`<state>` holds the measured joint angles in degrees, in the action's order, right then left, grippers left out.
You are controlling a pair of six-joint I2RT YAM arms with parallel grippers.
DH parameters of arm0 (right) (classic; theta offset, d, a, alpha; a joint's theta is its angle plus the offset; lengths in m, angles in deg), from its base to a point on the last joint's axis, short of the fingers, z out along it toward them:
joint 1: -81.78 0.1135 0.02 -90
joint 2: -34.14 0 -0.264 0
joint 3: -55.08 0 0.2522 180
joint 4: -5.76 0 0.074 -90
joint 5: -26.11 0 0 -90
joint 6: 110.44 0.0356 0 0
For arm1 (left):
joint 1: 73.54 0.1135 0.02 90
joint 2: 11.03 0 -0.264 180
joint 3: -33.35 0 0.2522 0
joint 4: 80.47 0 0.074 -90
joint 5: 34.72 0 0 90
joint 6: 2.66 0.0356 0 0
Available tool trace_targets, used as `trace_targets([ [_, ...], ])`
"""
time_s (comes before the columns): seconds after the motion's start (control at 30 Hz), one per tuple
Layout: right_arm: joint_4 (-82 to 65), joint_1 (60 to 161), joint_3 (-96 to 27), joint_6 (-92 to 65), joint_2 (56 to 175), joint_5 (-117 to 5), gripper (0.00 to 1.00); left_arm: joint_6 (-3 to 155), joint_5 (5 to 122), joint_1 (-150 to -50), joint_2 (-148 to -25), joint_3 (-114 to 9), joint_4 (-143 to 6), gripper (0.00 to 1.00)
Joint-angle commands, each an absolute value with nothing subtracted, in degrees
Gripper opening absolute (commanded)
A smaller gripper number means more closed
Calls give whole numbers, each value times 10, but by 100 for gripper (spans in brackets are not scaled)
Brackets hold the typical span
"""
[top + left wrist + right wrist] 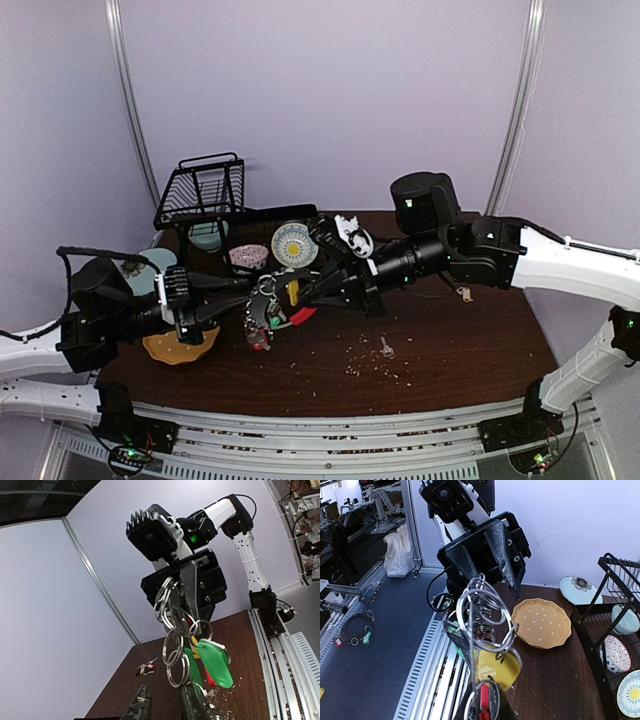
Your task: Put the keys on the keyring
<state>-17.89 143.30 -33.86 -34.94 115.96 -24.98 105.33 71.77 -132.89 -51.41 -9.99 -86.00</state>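
The keyring [268, 312] is a bunch of silvery rings with a red clip [303, 317], held above the table between both arms. My right gripper [300, 297] is shut on its upper rings [170, 600], and in the right wrist view the rings [482, 605], a yellow tag [501, 666] and a red piece rise from its fingers. Green tags [216, 662] dangle from the chain. My left gripper [165, 705] sits just beside the rings, fingers apart with bare table showing between them. Loose keys [145, 668] lie on the table; a single key [386, 347] lies nearer the front.
A yellow dotted plate [180, 347] lies under the left arm. A black dish rack [205, 190] stands at the back left, with patterned plates [294, 244] and a pale blue plate [150, 268] around it. Crumbs are scattered over the dark table [450, 350].
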Motion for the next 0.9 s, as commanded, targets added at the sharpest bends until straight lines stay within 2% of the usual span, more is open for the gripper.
trace_targets([
  [0.0,-171,1433,-348,-338,1169,-258,0,1046,749,-1334,-531,-124,-877,22],
  [0.3,-167,1434,-344,-336,1169,-251,0,1019,761,-1333,-523,-101,-944,23],
  [0.67,-166,1433,-351,-333,1178,-244,0,998,719,-1333,-497,-87,-981,23],
  [0.87,-163,1434,-352,-329,1179,-242,0,998,745,-1333,-508,-89,-971,23],
])
